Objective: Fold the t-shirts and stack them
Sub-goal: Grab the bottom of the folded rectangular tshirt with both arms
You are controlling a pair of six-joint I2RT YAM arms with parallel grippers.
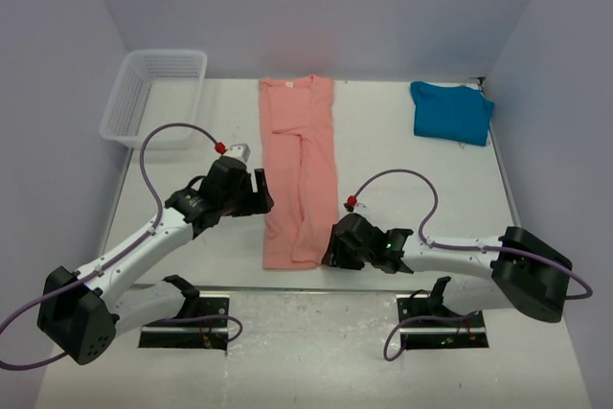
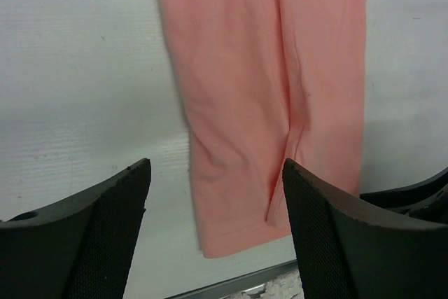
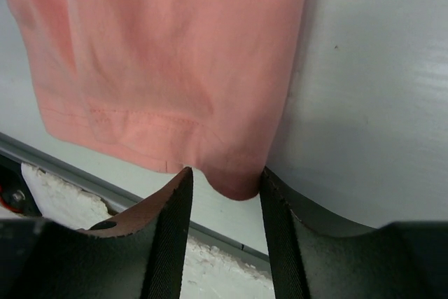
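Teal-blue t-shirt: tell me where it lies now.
In the top view the teal-blue t-shirt lies folded at the far right corner of the table, apart from the salmon-pink t-shirt mid-table.

A white table (image 1: 412, 170) fills the middle, its top matte and faintly ribbed (the wrist views show the grain best); pale lavender-grey walls close it in on three sides: the back wall (image 1: 316, 7) at 12 o'clock, the left wall (image 1: 48, 93) at 9 o'clock, the right wall (image 1: 570, 74) at 3 o'clock; toward 6 o'clock a metal strip (image 2: 238, 286) edges the top, with a rougher white board (image 1: 316, 352) beyond; the light is soft and even, the shadows faint.
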